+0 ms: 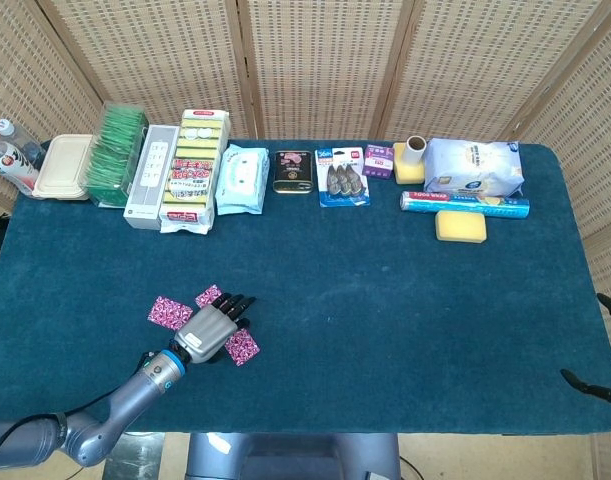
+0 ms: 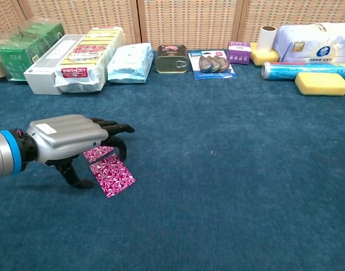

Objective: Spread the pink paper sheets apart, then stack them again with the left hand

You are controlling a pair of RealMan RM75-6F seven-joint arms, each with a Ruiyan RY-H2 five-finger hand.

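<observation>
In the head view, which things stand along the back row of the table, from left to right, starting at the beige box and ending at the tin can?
Beige box → green tea packets → white box → yellow sponge pack → pale blue wipes pack → tin can.
</observation>
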